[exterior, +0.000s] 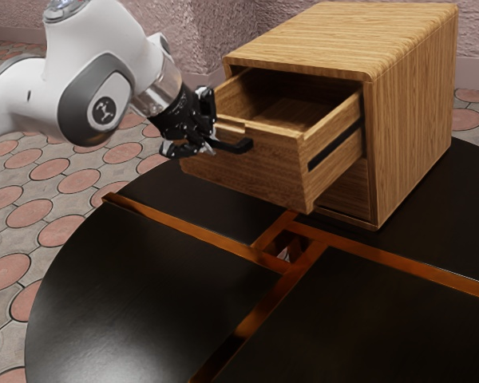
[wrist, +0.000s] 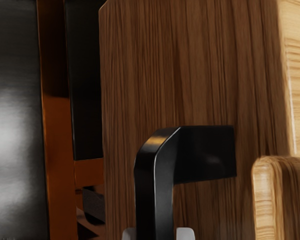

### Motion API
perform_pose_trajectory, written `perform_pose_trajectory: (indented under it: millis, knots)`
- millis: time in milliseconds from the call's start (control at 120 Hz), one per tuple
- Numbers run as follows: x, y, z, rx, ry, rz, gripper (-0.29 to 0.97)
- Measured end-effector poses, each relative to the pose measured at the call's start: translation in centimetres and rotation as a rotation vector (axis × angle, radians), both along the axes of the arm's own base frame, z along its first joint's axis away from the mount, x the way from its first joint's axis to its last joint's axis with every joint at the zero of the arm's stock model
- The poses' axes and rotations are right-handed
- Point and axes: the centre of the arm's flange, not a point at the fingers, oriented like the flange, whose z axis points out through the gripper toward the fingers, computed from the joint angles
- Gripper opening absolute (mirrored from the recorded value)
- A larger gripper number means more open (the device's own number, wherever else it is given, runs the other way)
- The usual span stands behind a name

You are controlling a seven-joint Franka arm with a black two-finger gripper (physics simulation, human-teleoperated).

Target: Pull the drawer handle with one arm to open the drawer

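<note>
Wooden drawer point(exterior: 259, 169) stands partway out of its cabinet point(exterior: 407, 112), just beyond the gripper point(exterior: 212, 144), which clasps its black handle point(exterior: 241, 146).

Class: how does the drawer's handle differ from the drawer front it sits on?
The handle is plain black; the drawer front is brown wood grain. The handle is a narrow bar standing off the surface; the drawer front is a broad flat panel. The gripper clamps the handle, not the drawer front. Both belong to the pulled-out drawer.
</note>
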Motion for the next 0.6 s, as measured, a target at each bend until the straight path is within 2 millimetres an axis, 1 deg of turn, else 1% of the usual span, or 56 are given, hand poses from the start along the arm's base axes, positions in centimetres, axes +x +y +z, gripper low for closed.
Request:
perform_pose_trajectory:
  millis: [208,517,600]
  knots:
    - [-2.6,0.2,0.2,0.004,0.005,0.003,-0.09]
    - [-6.1,1.1,0.4,0.009,0.006,0.023,-0.09]
    - [-7.3,1.4,0.3,0.010,0.006,0.031,-0.10]
